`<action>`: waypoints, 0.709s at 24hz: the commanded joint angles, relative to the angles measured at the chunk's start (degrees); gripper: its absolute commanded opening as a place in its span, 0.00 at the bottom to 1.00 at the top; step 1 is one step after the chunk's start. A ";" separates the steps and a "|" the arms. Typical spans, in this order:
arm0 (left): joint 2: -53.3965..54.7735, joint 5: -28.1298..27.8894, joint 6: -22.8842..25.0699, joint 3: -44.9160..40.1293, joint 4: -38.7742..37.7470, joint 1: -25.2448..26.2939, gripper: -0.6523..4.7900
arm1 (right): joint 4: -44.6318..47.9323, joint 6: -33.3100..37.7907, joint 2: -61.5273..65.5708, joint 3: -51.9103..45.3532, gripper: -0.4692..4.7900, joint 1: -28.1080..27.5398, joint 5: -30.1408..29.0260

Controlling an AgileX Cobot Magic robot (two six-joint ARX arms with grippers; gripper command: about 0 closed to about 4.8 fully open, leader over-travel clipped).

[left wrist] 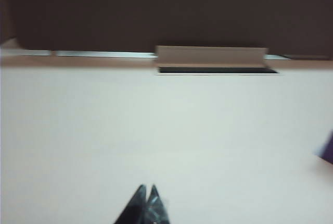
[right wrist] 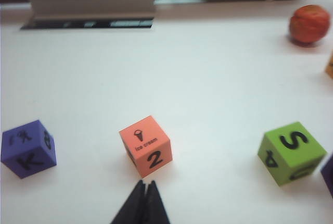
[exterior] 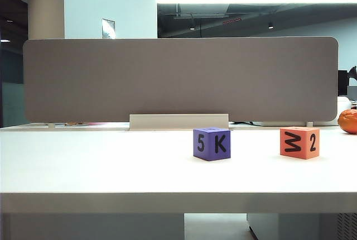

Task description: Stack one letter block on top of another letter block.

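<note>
The orange-red letter block (exterior: 299,142) stands on the white table at the right, showing a sideways "W" and a "2". In the right wrist view the orange-red block (right wrist: 145,145) shows an ice-cream picture on top. My right gripper (right wrist: 146,184) is shut and empty, high above the table. The purple letter block (exterior: 212,143) with "5" and "K" stands near the middle; the right wrist view also shows the purple block (right wrist: 27,148). My left gripper (left wrist: 147,187) is shut and empty over bare table, with only a purple sliver (left wrist: 328,150) at the view's edge. Neither arm appears in the exterior view.
A green block (right wrist: 291,151) marked "S" lies to the right of the orange-red one. An orange fruit (exterior: 348,120) sits at the far right near the grey divider panel (exterior: 178,78). A white bracket (exterior: 178,121) stands at the panel's foot.
</note>
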 commanded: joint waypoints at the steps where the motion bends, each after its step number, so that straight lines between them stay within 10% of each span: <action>1: 0.07 6.75 0.04 0.24 0.77 0.07 0.11 | 0.57 -3.43 5.53 3.28 0.09 0.09 -3.02; 9: 0.07 14.95 0.00 0.26 0.96 0.04 0.11 | 0.48 -5.01 22.32 11.50 0.33 0.15 -3.69; 13: 0.07 16.98 0.00 0.28 2.84 0.02 0.11 | 0.11 -9.33 30.58 15.82 0.85 0.79 -3.69; 17: 0.07 17.75 0.00 0.28 4.07 0.02 0.11 | 0.09 -9.38 34.60 18.08 1.00 0.81 -6.32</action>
